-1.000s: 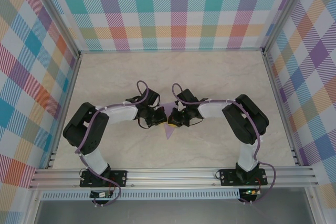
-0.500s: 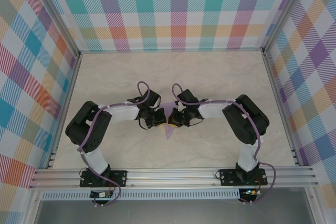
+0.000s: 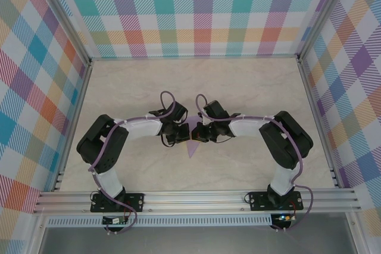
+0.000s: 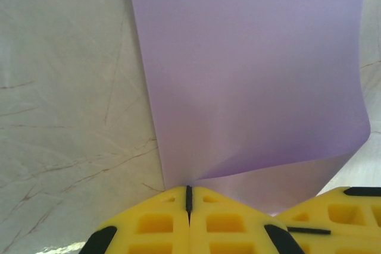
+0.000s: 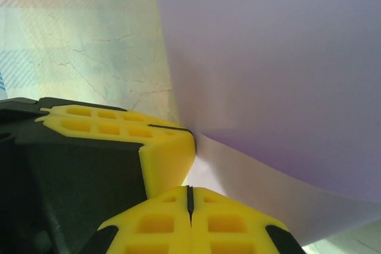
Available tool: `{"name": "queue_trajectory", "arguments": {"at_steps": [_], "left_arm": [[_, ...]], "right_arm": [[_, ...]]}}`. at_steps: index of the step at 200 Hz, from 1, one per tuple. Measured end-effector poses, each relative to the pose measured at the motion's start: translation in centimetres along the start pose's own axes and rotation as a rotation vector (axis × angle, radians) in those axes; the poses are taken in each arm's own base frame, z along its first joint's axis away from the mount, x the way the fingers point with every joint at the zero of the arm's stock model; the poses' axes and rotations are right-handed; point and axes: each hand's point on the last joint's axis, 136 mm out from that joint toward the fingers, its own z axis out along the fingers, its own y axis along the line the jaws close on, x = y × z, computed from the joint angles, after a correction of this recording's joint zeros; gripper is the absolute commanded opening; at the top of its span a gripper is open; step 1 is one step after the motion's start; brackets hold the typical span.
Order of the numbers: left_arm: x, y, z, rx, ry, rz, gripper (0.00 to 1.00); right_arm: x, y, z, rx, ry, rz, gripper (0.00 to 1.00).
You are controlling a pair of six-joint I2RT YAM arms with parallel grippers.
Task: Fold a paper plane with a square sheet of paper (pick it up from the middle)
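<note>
Thin, smooth lavender paper (image 4: 250,75) bows over the veined marble desk (image 4: 65,117) — left gripper (image 4: 189,191) and right gripper (image 5: 190,193) jaws both pinch it.

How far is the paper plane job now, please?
Done: the left gripper and right gripper are shut on the purple paper, side by side over the table. In hand: the sheet curves over itself, one corner poking toward the near edge. Left: creasing it into a dart.

The light-purple paper (image 3: 191,147) sits in the middle of the top picture as a small thin shape with its point aimed at the bottom edge, and up close it looks smooth, plain and curled over low down.
</note>
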Motion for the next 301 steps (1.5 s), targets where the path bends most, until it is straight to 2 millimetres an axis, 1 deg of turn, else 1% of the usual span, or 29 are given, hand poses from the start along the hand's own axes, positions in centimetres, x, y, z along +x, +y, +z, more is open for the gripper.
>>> {"name": "queue_trajectory", "arguments": {"at_steps": [28, 61, 99, 136, 165, 196, 211, 224, 252, 276, 301], "left_arm": [[0.0, 0.0, 0.0, -0.033, -0.012, 0.013, 0.00], [0.0, 0.1, 0.0, -0.062, -0.019, 0.025, 0.00], [-0.1, 0.3, 0.0, -0.092, -0.031, 0.030, 0.00], [-0.2, 0.4, 0.1, -0.108, -0.037, 0.033, 0.00], [-0.2, 0.4, 0.1, -0.110, -0.038, 0.033, 0.00], [-0.2, 0.4, 0.1, -0.109, -0.038, 0.034, 0.00], [-0.2, 0.4, 0.1, -0.109, -0.038, 0.034, 0.00], [-0.2, 0.4, 0.1, -0.108, -0.038, 0.034, 0.00], [-0.2, 0.4, 0.1, -0.112, -0.035, 0.035, 0.00], [-0.1, 0.3, 0.1, -0.118, -0.031, 0.036, 0.00], [-0.1, 0.3, 0.1, -0.120, -0.029, 0.035, 0.00]], "right_arm": [[0.5, -0.6, 0.1, 0.009, 0.008, -0.008, 0.00], [0.3, -0.9, 0.2, 0.025, -0.002, -0.009, 0.00], [0.4, -2.7, 0.3, 0.065, -0.017, 0.012, 0.00], [0.2, -2.9, 0.2, 0.047, -0.027, 0.014, 0.00], [-0.5, -3.8, -0.7, 0.059, -0.052, 0.039, 0.00], [-2.4, -5.4, -2.5, 0.093, -0.115, 0.091, 0.00], [-3.1, -5.6, -3.3, 0.088, -0.140, 0.100, 0.00], [-3.5, -5.2, -3.8, 0.070, -0.153, 0.096, 0.00], [-3.3, -3.0, -3.8, -0.012, -0.137, 0.040, 0.00], [-2.0, -1.7, -2.8, -0.045, -0.087, 0.003, 0.00], [-1.2, -1.7, -1.5, -0.047, -0.039, 0.001, 0.00]]}}
